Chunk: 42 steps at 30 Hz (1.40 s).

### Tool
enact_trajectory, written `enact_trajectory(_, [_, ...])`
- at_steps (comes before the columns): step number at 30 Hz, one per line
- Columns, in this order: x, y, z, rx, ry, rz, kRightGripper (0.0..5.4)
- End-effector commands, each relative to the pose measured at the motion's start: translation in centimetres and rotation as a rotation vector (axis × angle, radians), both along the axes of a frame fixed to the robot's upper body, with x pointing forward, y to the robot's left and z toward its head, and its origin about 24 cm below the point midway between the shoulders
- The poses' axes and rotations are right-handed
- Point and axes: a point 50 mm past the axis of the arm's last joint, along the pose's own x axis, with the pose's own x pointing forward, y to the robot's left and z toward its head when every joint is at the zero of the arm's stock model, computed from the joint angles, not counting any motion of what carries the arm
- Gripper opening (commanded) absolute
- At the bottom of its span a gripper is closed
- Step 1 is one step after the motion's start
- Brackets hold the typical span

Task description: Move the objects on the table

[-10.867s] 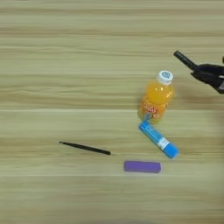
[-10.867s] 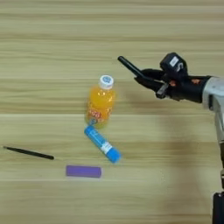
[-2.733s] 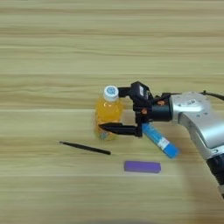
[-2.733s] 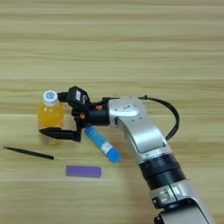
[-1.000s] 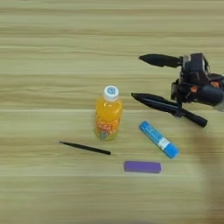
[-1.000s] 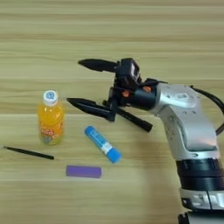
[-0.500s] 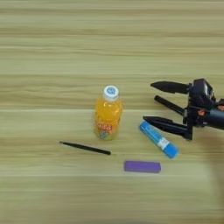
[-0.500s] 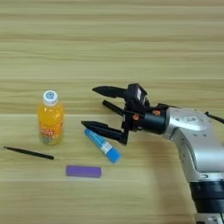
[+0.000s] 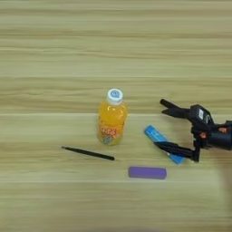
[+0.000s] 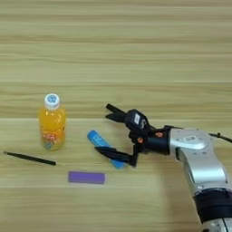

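My two-fingered black claw (image 10: 108, 131) is hanging spread and empty over the blue tube with white label (image 10: 105, 149), its near finger crossing the tube's right end, risking nudging it toward the flat purple rectangular bar (image 10: 86, 177) just below-left.

- The far half of the table (image 9: 113, 41) lies bare, so passage there is unhindered.
- The orange-drink bottle (image 9: 111, 118) stands upright, the only tall obstacle; open wood lies left of it.
- The thin black stick (image 9: 88, 153) lies flat just below the bottle, blocking a low sweep there.
- The blue tube (image 10: 103, 142) lies between the spread fingers of the right gripper (image 10: 108, 129), the lower finger over its end.
- The purple bar (image 9: 147, 172) lies near the tube; the near strip beyond it is free.
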Motion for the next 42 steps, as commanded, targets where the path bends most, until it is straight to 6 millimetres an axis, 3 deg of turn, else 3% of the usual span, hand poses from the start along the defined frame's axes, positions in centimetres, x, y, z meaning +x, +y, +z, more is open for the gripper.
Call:
enact_trajectory(1, [1.4, -0.7, 2.4, -0.071, -0.116, 0.002, 5.31])
enact_trajectory(34, [0.7, -1.0, 0.9, -0.230, -0.084, 0.072, 1.72])
enact_trajectory(42, [0.8, -0.7, 1.1, -0.219, -0.093, 0.078, 1.42])
